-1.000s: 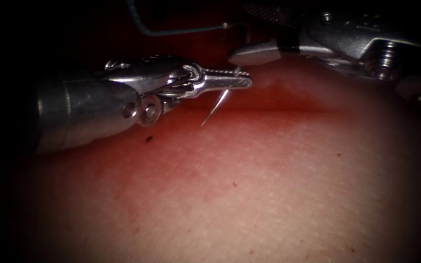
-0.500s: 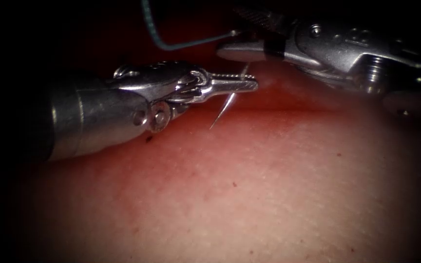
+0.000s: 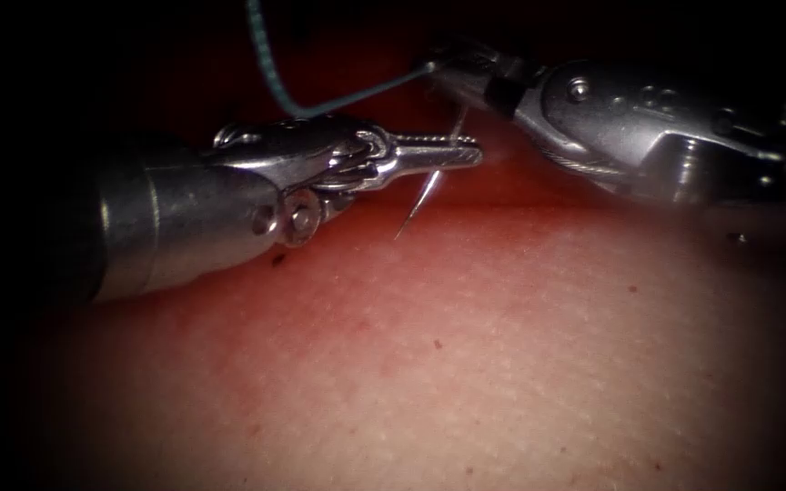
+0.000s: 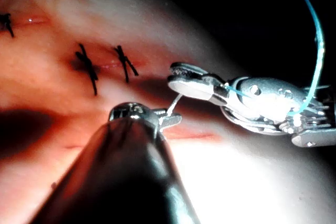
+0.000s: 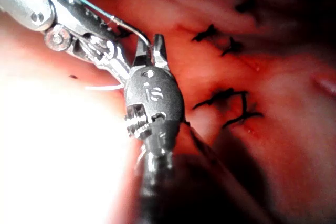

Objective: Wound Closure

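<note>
- Left silver needle driver (image 3: 452, 153), jaws pinched on the curved steel needle (image 3: 418, 202) part-way along its curve, holds it clear above the pale pink tissue (image 3: 466, 364).
- Right silver needle driver (image 3: 455, 65), jaws parted, is near the needle's tail, where the teal thread (image 3: 338, 100) joins.

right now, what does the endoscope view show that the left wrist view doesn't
Endoscope view: the needle with its tip free above the tissue, not in it. Left wrist view: black stitches across the cut. Both: the left tool, fingers shut on the needle part-way along its curve, the right tool at the needle's tail end, and the thread.
</note>
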`<state>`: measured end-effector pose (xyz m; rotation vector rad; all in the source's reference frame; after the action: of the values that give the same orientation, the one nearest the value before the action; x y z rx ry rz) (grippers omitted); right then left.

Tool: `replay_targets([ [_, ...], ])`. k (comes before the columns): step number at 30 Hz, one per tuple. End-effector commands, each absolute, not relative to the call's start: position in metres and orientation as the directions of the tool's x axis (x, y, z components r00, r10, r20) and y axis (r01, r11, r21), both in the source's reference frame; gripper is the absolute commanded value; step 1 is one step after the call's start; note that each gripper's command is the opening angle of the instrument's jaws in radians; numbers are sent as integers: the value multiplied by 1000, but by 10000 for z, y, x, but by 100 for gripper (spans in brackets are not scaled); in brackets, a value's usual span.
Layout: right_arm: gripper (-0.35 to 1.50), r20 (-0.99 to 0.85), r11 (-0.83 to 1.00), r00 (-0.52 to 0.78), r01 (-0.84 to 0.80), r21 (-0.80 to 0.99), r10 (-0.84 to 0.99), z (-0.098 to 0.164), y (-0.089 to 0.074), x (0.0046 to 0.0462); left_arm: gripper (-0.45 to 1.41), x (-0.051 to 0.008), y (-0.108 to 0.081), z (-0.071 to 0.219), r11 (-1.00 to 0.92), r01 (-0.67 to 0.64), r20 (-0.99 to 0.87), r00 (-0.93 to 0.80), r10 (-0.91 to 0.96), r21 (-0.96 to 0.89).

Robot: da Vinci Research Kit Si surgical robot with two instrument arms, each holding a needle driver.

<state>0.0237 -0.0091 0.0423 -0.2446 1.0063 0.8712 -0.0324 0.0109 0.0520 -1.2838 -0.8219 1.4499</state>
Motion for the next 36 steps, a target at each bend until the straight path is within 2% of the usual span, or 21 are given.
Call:
replay_targets([
  [1,-35,-815,642,249,-745,183,522,427,-89,244,-45,-330,114,523,-280,-237,-300,54,952,-930],
  [3,-35,-815,642,249,-745,184,523,426,-89,243,-45,-329,114,523,-280,-237,-300,54,952,-930],
  [4,-35,-816,646,248,-740,188,522,426,-89,243,-13,-329,114,523,-280,-237,-300,54,952,-930],
  [5,-35,-819,657,251,-729,191,517,425,-88,242,57,-328,114,523,-276,-259,-301,61,952,-926],
  [6,-35,-815,662,256,-723,195,519,426,-87,242,81,-328,114,523,-272,-281,-302,68,951,-920],
  [7,-35,-815,662,256,-723,195,519,426,-87,242,81,-328,114,523,-272,-281,-302,68,951,-920],
  [8,-35,-817,684,262,-700,205,513,427,-87,242,115,-326,113,523,-261,-328,-303,83,949,-908],
  [11,-35,-823,721,275,-660,214,496,431,-85,242,121,-320,109,522,-254,-359,-306,95,947,-898],
  [17,-35,-849,781,293,-591,201,440,441,-76,236,123,-297,98,519,-293,-388,-346,73,935,-874],
  [23,-35,-902,881,350,-468,67,255,462,-70,241,118,-263,79,524,-401,-444,-451,8,893,-801],
  [24,-35,-913,911,373,-412,-4,165,467,-71,248,106,-259,71,529,-475,-464,-515,-46,856,-748],
  [26,-35,-917,922,373,-386,-15,141,470,-72,252,91,-259,67,534,-581,-469,-608,-113,786,-665],
  [27,-35,-917,922,373,-386,-15,141,470,-72,252,91,-259,67,534,-581,-469,-608,-113,786,-665],
  [29,-35,-918,928,379,-370,-36,116,472,-70,256,39,-260,65,540,-691,-463,-707,-175,686,-556],
  [30,-35,-918,928,379,-370,-37,115,474,-67,257,-3,-264,62,545,-721,-469,-747,-175,642,-510],
  [31,-35,-918,928,379,-370,-37,115,474,-67,257,-3,-264,62,545,-721,-469,-747,-175,642,-510],
  [33,-35,-924,927,368,-372,-40,108,479,-64,257,-28,-271,57,553,-737,-453,-760,-177,625,-501],
  [36,-35,-927,925,361,-377,-47,100,485,-63,256,-25,-285,54,567,-753,-438,-726,-271,632,-492],
])
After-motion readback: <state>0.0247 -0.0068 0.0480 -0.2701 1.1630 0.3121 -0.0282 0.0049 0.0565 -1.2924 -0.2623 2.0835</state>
